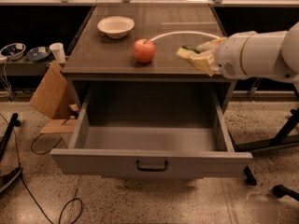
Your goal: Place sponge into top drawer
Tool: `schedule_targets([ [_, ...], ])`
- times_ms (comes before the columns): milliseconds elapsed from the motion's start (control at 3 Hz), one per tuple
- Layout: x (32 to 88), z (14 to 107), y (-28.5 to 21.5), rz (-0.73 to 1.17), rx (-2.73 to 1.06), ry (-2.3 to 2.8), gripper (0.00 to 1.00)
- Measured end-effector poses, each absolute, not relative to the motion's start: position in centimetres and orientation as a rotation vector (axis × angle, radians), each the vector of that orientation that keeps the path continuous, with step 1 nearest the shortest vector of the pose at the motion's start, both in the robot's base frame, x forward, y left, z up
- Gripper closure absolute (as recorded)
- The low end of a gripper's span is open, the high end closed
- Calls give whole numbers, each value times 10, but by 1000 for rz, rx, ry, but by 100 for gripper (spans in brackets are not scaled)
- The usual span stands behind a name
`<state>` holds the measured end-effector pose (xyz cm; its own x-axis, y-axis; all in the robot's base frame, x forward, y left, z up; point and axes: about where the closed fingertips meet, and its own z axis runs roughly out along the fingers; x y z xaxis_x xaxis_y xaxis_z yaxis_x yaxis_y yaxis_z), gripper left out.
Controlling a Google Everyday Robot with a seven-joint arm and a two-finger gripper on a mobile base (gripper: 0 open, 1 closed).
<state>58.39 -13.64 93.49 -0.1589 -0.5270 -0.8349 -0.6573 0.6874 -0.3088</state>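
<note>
The sponge, pale yellow with a dark green layer on top, is held in my gripper just above the front right part of the cabinet top. The gripper reaches in from the right on a thick white arm and is shut on the sponge. The top drawer is pulled wide open below the cabinet top. Its inside shows only bare grey floor, and the dark bar handle sits at the front centre. The sponge is over the cabinet top, near its front edge, behind the drawer's right rear part.
A red apple sits mid-front on the cabinet top and a white bowl at the back left. A white cable arcs across the top. Cardboard, cups and bowls stand left; a dark stand's legs are right.
</note>
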Motion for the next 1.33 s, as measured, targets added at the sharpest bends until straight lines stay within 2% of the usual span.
schedule_targets([
  [333, 583, 923, -118, 220, -1105, 1783, 100],
  [1333, 583, 886, -105, 323, -1351, 1809, 100],
])
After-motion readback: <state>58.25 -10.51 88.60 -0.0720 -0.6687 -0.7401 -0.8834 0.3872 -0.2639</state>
